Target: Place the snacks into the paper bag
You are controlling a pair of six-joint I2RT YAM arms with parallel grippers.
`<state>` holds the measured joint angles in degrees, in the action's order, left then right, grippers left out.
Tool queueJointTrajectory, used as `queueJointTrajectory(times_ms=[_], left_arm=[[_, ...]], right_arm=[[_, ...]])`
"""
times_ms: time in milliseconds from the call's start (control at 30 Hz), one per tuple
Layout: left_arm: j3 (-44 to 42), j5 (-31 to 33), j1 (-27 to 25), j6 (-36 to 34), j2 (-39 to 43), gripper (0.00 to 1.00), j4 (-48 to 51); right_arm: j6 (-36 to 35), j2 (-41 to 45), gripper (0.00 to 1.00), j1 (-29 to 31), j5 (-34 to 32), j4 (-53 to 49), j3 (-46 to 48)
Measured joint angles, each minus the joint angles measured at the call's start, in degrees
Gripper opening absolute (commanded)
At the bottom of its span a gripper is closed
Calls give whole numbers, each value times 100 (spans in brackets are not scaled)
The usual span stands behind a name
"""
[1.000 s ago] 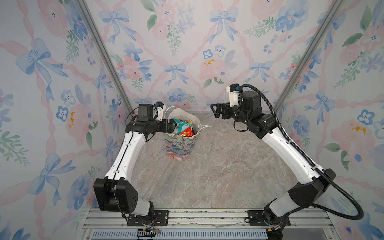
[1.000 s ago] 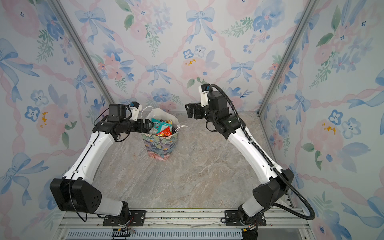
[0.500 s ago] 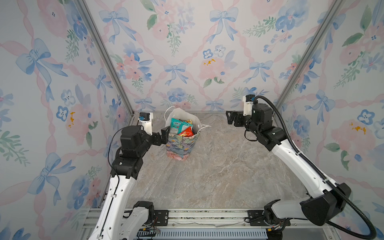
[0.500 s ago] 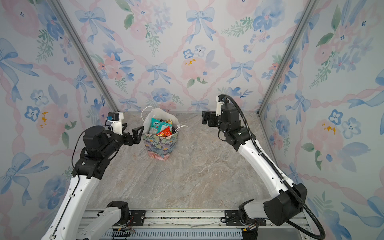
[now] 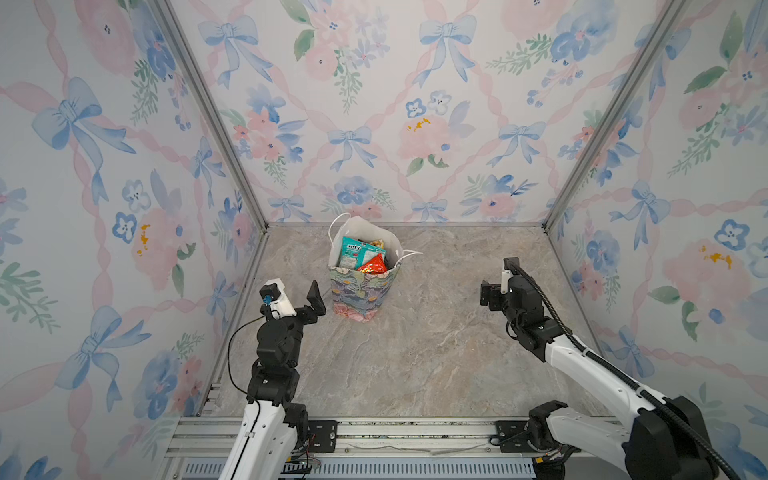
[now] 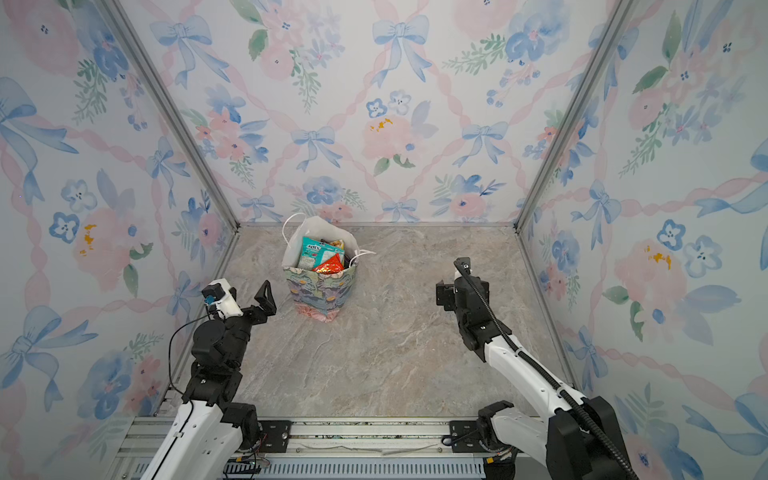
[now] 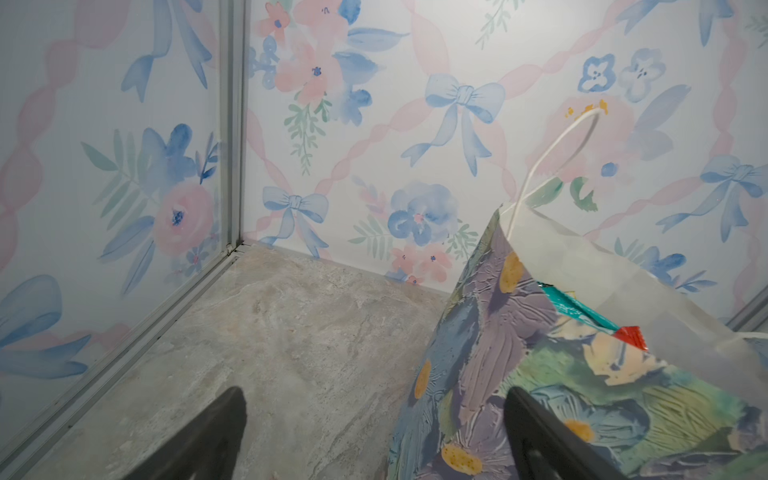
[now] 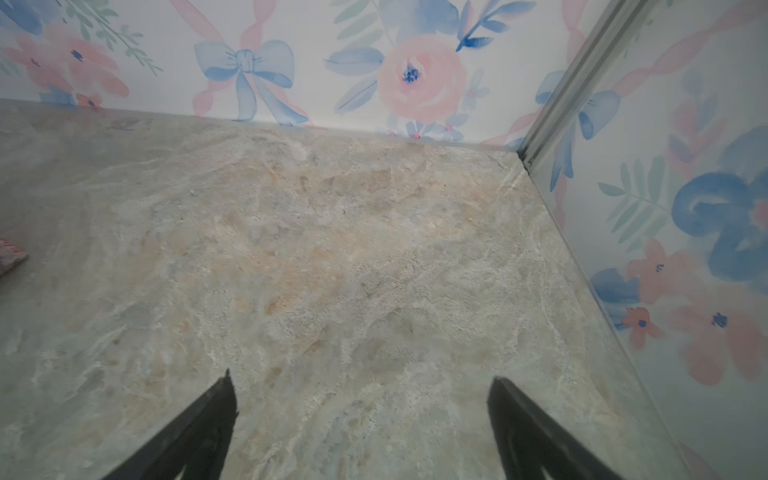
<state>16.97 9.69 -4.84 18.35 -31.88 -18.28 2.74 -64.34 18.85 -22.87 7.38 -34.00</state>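
The paper bag (image 5: 360, 293) (image 6: 322, 293) stands upright near the back of the marble tabletop, left of centre, in both top views. Snacks fill it: a teal FOX'S packet (image 5: 352, 252) (image 6: 316, 252), a red-orange one (image 5: 374, 264) (image 6: 330, 264) and a yellow one (image 5: 376, 242) show at its mouth. My left gripper (image 5: 316, 303) (image 6: 268, 301) is open just left of the bag, holding nothing; in the left wrist view (image 7: 374, 395) the bag's wall (image 7: 490, 361) lies behind one finger. My right gripper (image 5: 488, 293) (image 6: 442, 293) (image 8: 361, 378) hangs open and holds nothing, well right of the bag.
Floral walls enclose the tabletop (image 5: 415, 353) on three sides, with metal corner posts (image 5: 548, 226) at the back. A metal rail (image 5: 395, 432) runs along the front edge. One white cord handle (image 5: 409, 253) droops over the bag's right side.
Both arms have drawn back from the bag's mouth toward the front and the right has sunk lower. The left gripper now sits beside the bag, the right far to its right. Both stayed open.
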Motion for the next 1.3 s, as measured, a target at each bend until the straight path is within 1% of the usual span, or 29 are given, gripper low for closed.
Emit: queueJointTrajectory(times_ms=[133,267,400,533,667,800,900,1000,1133,1300], left_arm=[[-461,363,0,-39,-629,98,-743],[-1008,605,9,-289,-1331,98,-1558],[-1167,627,267,-555,-2063,98,-2308],[-1147,481,463,-748,-2933,98,-3132],[-918,319,472,-938,-3954,98,-3580],[-765,221,472,-1071,-4575,98,-4100],[-656,173,426,-1169,-5191,98,-4555],[-501,140,299,-1309,-5617,98,-4640],[-387,140,234,-1403,-5670,98,-4690],[-361,142,234,-1438,-5670,98,-4750]], right_arm=[[-184,-321,97,-280,-291,776,348],[-350,-813,97,-533,-459,1943,787],[-514,-1425,97,-671,-481,2994,1128],[-597,-2076,96,-798,-249,4308,1596],[-625,-2448,97,-984,201,4979,1847],[-643,-2492,97,-1060,603,5071,1725],[-643,-2494,97,-1067,686,5261,1718],[-638,-2494,96,-1075,750,5281,1700],[-575,-2494,97,-1222,859,5014,1482],[-511,-2494,96,-1314,957,4911,1386]])
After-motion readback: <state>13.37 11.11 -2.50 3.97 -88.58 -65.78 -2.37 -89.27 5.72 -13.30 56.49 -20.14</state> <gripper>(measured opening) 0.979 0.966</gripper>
